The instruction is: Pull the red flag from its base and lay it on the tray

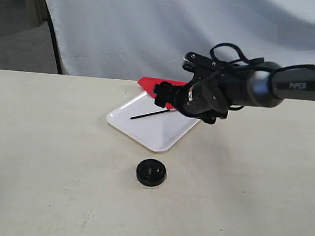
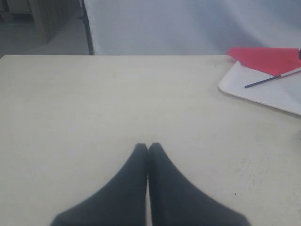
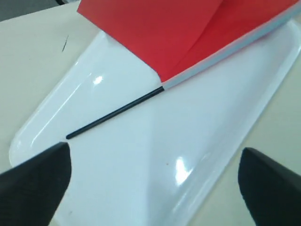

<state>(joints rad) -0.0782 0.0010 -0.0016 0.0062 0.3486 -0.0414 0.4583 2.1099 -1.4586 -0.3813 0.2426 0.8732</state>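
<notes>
The red flag lies on the white tray, its thin black stick pointing toward the tray's left corner. The right wrist view has the red cloth and stick flat on the tray. My right gripper hovers just above the tray's far side, open, with nothing between its fingers. The black round base sits alone on the table in front of the tray. My left gripper is shut and empty over bare table, with the flag and tray off to its side.
A white cloth backdrop hangs behind the beige table. A dark stand pole rises at the back left.
</notes>
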